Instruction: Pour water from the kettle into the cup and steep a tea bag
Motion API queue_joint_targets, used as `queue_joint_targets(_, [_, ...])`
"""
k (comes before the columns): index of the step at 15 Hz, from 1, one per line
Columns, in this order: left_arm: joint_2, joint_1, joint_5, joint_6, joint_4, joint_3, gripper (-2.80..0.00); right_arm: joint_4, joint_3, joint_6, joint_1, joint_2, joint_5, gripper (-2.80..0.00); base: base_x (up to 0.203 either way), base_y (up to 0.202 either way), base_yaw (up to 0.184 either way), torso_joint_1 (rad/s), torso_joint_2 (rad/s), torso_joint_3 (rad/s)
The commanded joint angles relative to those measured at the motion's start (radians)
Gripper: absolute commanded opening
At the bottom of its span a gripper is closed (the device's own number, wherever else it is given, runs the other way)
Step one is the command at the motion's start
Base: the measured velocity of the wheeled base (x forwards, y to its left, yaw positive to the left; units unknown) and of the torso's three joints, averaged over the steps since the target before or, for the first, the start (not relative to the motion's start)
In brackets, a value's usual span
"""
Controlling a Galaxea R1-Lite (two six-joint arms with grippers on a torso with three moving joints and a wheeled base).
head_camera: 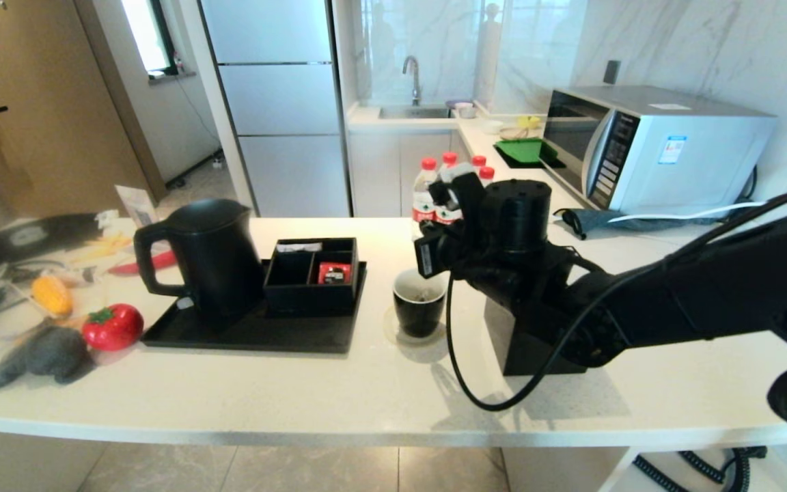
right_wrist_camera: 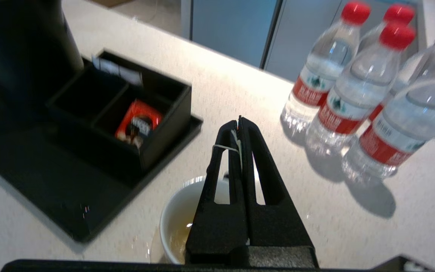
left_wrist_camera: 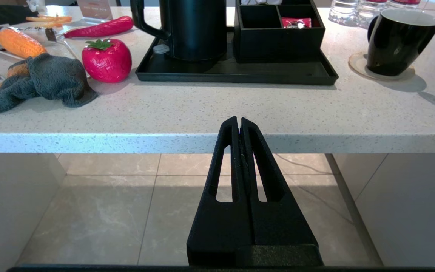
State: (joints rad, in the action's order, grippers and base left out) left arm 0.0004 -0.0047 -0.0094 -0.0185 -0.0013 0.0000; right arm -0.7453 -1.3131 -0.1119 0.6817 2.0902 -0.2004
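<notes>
One cup [right_wrist_camera: 178, 223] holds pale water [right_wrist_camera: 179, 236] beneath the right tool [right_wrist_camera: 239, 122], clamped on the tea bag's string [right_wrist_camera: 225, 147].

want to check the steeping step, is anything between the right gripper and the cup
Only the tea bag on its string. The right gripper, shut on a thin white string, hangs just above the cup, whose open mouth holds pale liquid. The compartment box and bottles stand off to either side, clear of the path.
</notes>
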Motion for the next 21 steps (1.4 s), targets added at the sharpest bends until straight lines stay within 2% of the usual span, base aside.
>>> queue_joint_targets(1, [0.001,0.0,0.0,-0.001,0.0,0.0,-2.8,0.038,-0.093,-0.001,0.0,-0.015,-0.002,-2.8,0.0,0.0,0.0,0.0,0.0,0.0])
queue_joint_targets(4, [0.0,0.0,0.0,-0.001,0.0,0.0,-2.8,0.133,-0.21,-0.002,-0.004,-0.034,-0.002,-2.8,0.0,0.0,0.0,0.0,0.0,0.0])
queue_joint_targets(12, [0.0,0.0,0.0,-0.001,0.0,0.0,-2.8,0.034,0.016,-0.002,-0.026,-0.096,-0.005,-2.8,0.0,0.0,0.0,0.0,0.0,0.0])
queue_joint_targets(21, [0.0,0.0,0.0,-0.001,0.0,0.0,-2.8,0.024,0.051,0.0,-0.053,-0.165,-0.032,-2.8,0.0,0.0,0.0,0.0,0.0,0.0])
